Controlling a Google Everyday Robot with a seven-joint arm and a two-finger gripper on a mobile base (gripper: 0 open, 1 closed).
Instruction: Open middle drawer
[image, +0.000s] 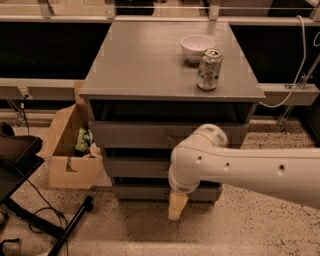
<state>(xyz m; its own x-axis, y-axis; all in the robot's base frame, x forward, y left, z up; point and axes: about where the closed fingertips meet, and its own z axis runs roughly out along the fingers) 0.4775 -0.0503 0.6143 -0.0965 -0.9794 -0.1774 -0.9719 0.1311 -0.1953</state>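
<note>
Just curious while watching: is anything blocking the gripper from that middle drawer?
No separate object shows. The gripper hangs low before the lowest drawer; the robot's own arm covers the middle drawer's centre. The cardboard box sits beside the cabinet.
</note>
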